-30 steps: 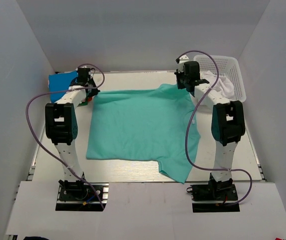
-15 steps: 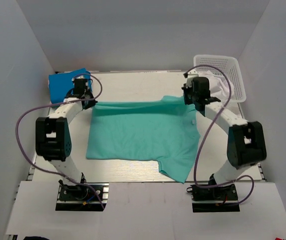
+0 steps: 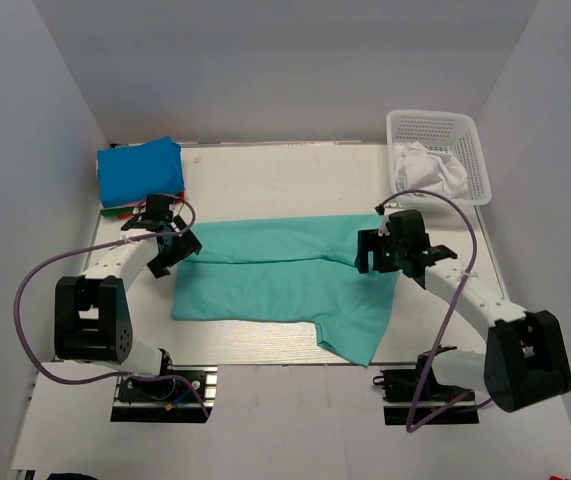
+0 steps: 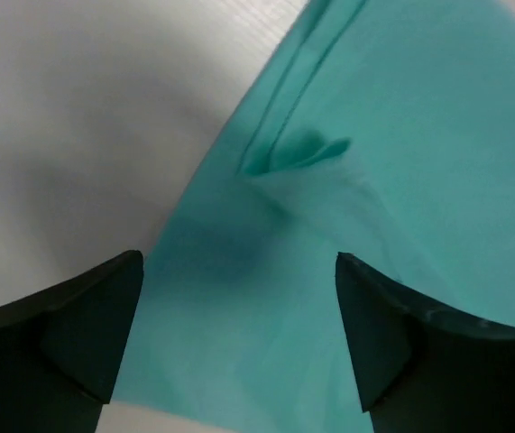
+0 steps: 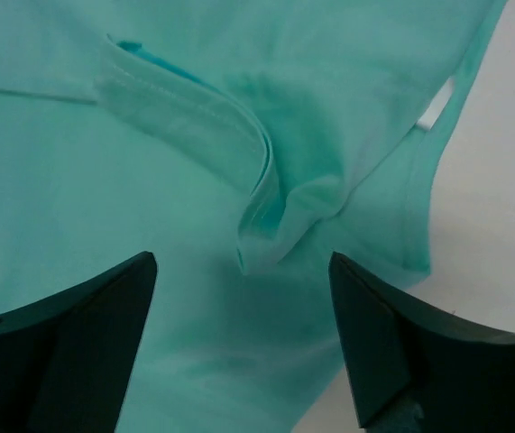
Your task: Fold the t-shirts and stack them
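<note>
Folded edge of teal-green t-shirt beneath left claw and right claw, both agape, empty.

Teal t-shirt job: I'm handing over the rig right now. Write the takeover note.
Left claw: open, empty, over the teal t-shirt, left edge.
Right claw: open, empty, over its right side.
It lies mid-table, far part folded toward the near side.
Blue t-shirt: folded, far-left corner.
White cloth: in the basket, far right.
Left to do: finish folding the teal one, stack it, then the basket's cloth.
</note>
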{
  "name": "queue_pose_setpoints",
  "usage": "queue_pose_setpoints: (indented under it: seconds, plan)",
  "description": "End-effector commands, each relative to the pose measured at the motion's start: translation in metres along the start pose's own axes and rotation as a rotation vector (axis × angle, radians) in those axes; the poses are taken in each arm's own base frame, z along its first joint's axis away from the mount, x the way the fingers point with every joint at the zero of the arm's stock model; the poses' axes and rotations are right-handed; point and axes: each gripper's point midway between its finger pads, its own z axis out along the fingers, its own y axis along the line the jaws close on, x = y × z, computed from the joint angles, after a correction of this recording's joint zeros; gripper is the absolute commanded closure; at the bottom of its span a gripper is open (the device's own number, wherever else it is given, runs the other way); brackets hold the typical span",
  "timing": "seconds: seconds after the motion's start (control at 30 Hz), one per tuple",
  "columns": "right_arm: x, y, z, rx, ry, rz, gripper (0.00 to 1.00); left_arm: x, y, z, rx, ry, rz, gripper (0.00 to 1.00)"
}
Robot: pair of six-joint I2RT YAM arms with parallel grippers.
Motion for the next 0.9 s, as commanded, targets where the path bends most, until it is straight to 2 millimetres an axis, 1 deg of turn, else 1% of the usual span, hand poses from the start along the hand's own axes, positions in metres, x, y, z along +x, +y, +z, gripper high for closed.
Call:
queue_pose_setpoints:
  seconds: [0.0, 0.03, 0.07, 0.1, 0.13, 0.17, 0.2, 0.23, 0.27, 0.3, 0.33, 0.37, 0.4, 0.43, 0.47, 0.5, 0.53, 0.57, 0.6, 0.63, 0.67, 0.7, 0.73, 0.77, 0.8, 0.87]
  plan:
    - [0.024, 0.023, -0.032, -0.09, 0.082, 0.092, 0.16, 0.022, 0.03, -0.042, -0.117, 0.059, -0.099, 0.0]
    - [0.027, 0.023, -0.038, -0.087, 0.103, 0.084, 0.1, 0.014, 0.032, -0.052, -0.133, 0.032, -0.099, 0.0]
    - [0.015, 0.025, -0.044, -0.092, 0.068, 0.078, 0.1, 0.005, 0.032, -0.061, -0.132, -0.002, -0.094, 0.0]
    - [0.006, 0.028, -0.045, -0.109, 0.045, 0.069, 0.1, -0.008, 0.027, -0.068, -0.119, -0.043, -0.09, 0.0]
    - [-0.013, 0.029, -0.045, -0.115, -0.004, 0.056, 0.1, -0.028, 0.015, -0.078, -0.078, -0.094, -0.087, 0.0]
    - [-0.033, 0.034, -0.045, -0.129, -0.062, 0.042, 0.1, -0.038, 0.008, -0.08, -0.061, -0.117, -0.083, 0.0]
    - [-0.047, 0.034, -0.04, -0.127, -0.084, 0.048, 0.1, -0.045, -0.004, -0.08, -0.013, -0.123, -0.068, 0.0]
    - [-0.051, 0.03, -0.03, -0.1, -0.082, 0.056, 0.1, -0.054, -0.029, -0.073, 0.09, -0.122, -0.053, 0.0]
    - [-0.073, 0.033, -0.028, -0.105, -0.135, 0.087, 0.1, -0.055, -0.041, -0.067, 0.138, -0.109, -0.051, 0.0]
    - [-0.074, 0.029, -0.009, -0.078, -0.095, 0.096, 0.1, -0.054, -0.059, -0.064, 0.219, -0.074, -0.045, 0.0]
    - [-0.077, 0.027, -0.004, -0.069, -0.085, 0.1, 0.1, -0.059, -0.068, -0.059, 0.248, -0.074, -0.043, 0.0]
    - [-0.077, 0.027, 0.0, -0.064, -0.063, 0.101, 0.1, -0.059, -0.074, -0.042, 0.248, -0.051, -0.041, 0.0]
    - [-0.087, 0.028, 0.009, -0.061, -0.057, 0.101, 0.1, -0.063, -0.08, -0.039, 0.261, -0.046, -0.04, 0.0]
    - [-0.077, 0.029, 0.022, -0.071, -0.003, 0.105, 0.1, -0.061, -0.082, -0.032, 0.258, -0.027, -0.039, 0.0]
    - [-0.087, 0.035, 0.021, -0.09, 0.005, 0.113, 0.1, -0.059, -0.082, -0.019, 0.243, -0.009, -0.012, 0.0]
    - [-0.075, 0.043, 0.03, -0.138, 0.065, 0.105, 0.1, -0.062, -0.086, -0.017, 0.252, -0.004, -0.011, 0.0]
    - [-0.064, 0.053, 0.035, -0.202, 0.117, 0.077, 0.1, -0.06, -0.09, -0.013, 0.25, 0.008, -0.003, 0.0]
    - [-0.058, 0.058, 0.036, -0.227, 0.137, 0.071, 0.1, -0.06, -0.093, -0.01, 0.263, 0.014, 0.007, 0.0]
    - [-0.047, 0.068, 0.035, -0.294, 0.168, 0.047, 0.1, -0.059, -0.098, -0.008, 0.281, 0.031, 0.009, 0.0]
    - [-0.036, 0.072, 0.033, -0.333, 0.196, 0.031, 0.1, -0.054, -0.096, 0.003, 0.263, 0.057, 0.009, 0.0]
    - [-0.027, 0.079, 0.03, -0.36, 0.218, 0.017, 0.1, -0.048, -0.094, 0.006, 0.256, 0.083, 0.009, 0.0]
    - [-0.009, 0.076, 0.023, -0.365, 0.263, -0.005, 0.1, -0.046, -0.093, 0.009, 0.245, 0.098, 0.009, 0.0]
    - [-0.001, 0.08, 0.019, -0.372, 0.286, -0.011, 0.1, -0.042, -0.091, 0.015, 0.23, 0.119, 0.009, 0.0]
    - [0.006, 0.087, 0.013, -0.409, 0.304, -0.017, 0.1, -0.04, -0.089, 0.014, 0.223, 0.129, 0.009, 0.0]
    - [0.03, 0.084, -0.003, -0.415, 0.366, -0.024, 0.1, -0.035, -0.086, 0.017, 0.211, 0.145, 0.018, 0.0]
    - [0.046, 0.089, -0.018, -0.438, 0.416, -0.017, 0.1, -0.03, -0.083, 0.018, 0.199, 0.162, 0.018, 0.0]
